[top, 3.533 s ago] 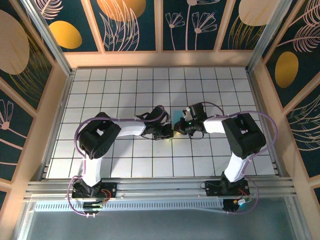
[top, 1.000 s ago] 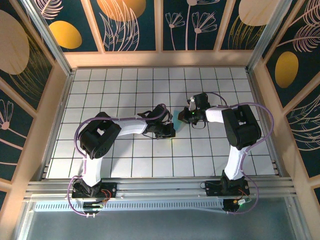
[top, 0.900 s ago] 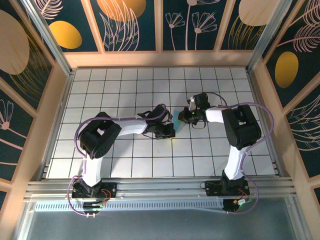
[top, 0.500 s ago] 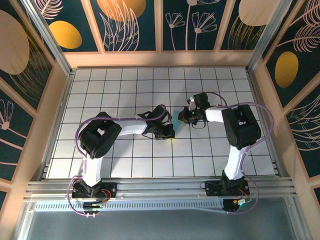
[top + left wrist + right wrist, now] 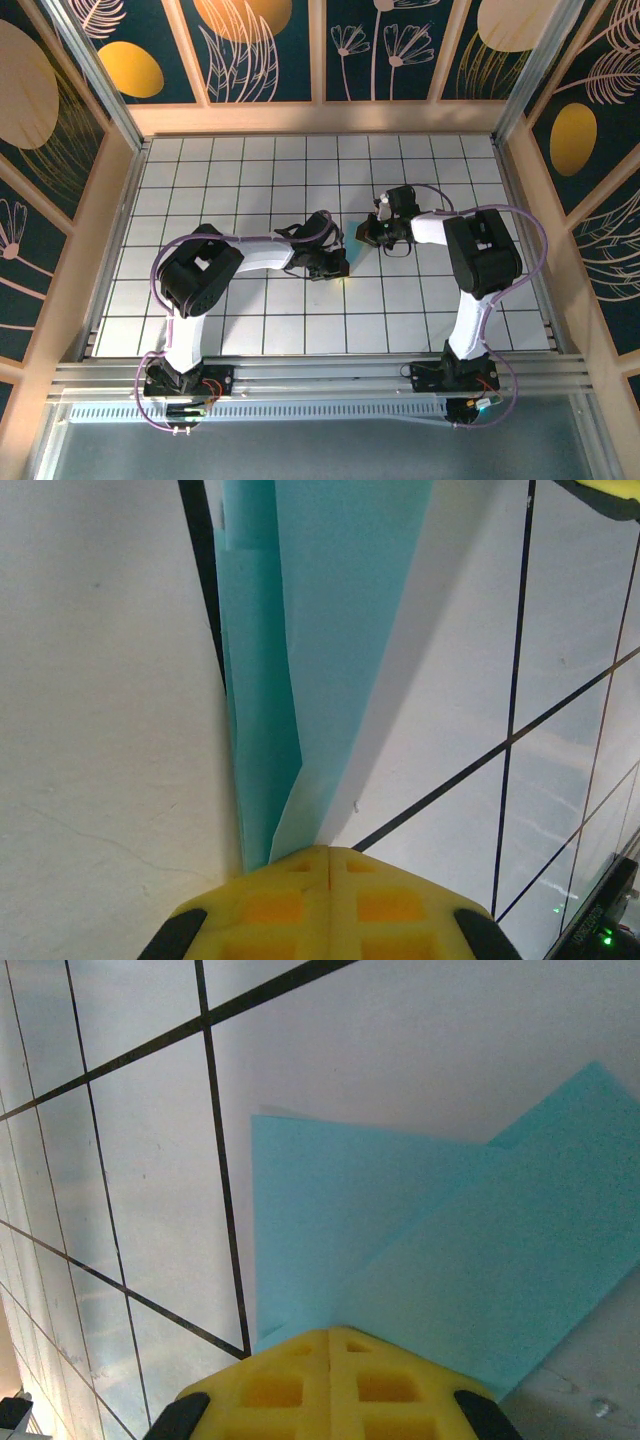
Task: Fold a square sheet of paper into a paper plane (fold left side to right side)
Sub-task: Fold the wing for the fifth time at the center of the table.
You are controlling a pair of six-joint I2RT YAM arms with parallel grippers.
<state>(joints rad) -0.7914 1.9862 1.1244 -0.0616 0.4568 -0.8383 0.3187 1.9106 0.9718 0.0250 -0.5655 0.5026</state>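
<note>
The right gripper (image 5: pixel 330 1332) has been drawn farther from the left gripper (image 5: pixel 328 852) than 3.5 s ago. Each is seen shut with its tip pressed on the sheet of paper (image 5: pixel 330 630), with folded layers spread ahead of each tip over the tiled table (image 5: pixel 250 180).

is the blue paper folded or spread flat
Folded. Left wrist view shows the paper in overlapping layers with one flap lifted; right wrist view shows two layers crossing.
</note>
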